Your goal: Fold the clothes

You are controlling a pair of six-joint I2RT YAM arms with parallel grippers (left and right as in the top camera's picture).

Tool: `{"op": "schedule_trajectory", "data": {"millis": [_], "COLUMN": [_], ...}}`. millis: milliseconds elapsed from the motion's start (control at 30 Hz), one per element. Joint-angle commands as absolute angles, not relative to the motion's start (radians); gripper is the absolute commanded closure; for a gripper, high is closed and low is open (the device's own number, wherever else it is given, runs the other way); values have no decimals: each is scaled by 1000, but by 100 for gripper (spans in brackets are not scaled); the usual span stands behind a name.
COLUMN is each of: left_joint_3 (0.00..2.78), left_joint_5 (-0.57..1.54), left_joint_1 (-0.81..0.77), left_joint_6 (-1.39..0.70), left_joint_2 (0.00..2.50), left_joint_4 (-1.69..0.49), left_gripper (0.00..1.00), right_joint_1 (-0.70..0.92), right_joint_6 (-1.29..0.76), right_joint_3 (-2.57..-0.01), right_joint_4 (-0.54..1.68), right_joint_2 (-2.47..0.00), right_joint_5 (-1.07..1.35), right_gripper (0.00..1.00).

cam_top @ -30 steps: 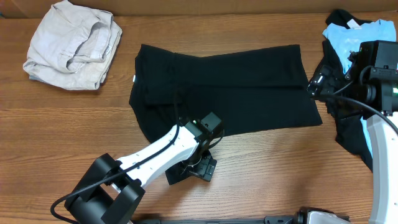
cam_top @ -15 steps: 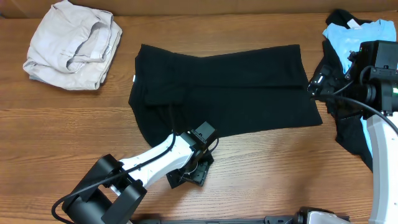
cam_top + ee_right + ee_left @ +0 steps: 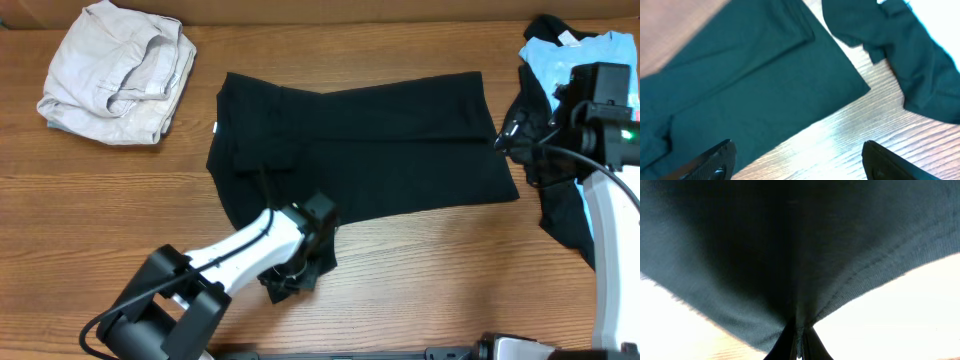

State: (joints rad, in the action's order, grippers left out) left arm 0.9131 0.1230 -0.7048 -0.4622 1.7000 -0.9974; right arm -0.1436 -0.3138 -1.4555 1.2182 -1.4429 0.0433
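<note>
Left arm: from overhead it comes off the near edge of the desk [image 3: 100,210]. The white link slants up and to the right, and the wrist folds back so the tool end sits on the near side of it.
Left tool [image 3: 799,339]: pressed together on a pinch of the black garment [image 3: 370,150]. On my wrist cam the two fingers meet at the bottom of the picture and dark knit fans out above them, filling most of the view.
Where the pinch is: just off the garment's near edge, toward its left end. From overhead the tool and the cloth are one dark blob, so I can't separate them.
Black garment: spread flat mid-desk, long side running left to right, with a small white tag [image 3: 217,126] on its left edge.
Right arm: comes in along the right edge, wrist up toward the far right, tool end reaching left to the garment's right end.
Right tool [image 3: 797,150]: spread wide, with one finger at each bottom corner of the wrist cam. Wood and the garment's near right corner show between them.
Second black garment [image 3: 555,200]: crumpled at the right edge, just beside the flat one, partly under the right arm.
Light blue T-shirt [image 3: 560,60]: far right corner, lying on that second black one.
Beige garment [image 3: 115,70]: rumpled heap in the far left corner, well apart from the rest.
</note>
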Motion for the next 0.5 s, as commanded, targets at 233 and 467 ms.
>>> {"op": "schedule_trajectory", "data": {"millis": [233,467], "left_joint_3": [1170,1181], "left_joint_5": [116,116], "left_joint_1": [-558,-558], "left_joint_6": [-342,-343], "left_joint_2": [1693,1693], "left_joint_4": [-1176,-1180], "left_gripper": [96,96], "right_joint_1": [-147,-148], "right_joint_6": [-346,-391], "right_joint_3": [-1305,-1192], "right_joint_4": [1045,918], "right_joint_2": [-1599,-1693], "right_joint_5": [27,-14], "right_gripper": [44,43]}}
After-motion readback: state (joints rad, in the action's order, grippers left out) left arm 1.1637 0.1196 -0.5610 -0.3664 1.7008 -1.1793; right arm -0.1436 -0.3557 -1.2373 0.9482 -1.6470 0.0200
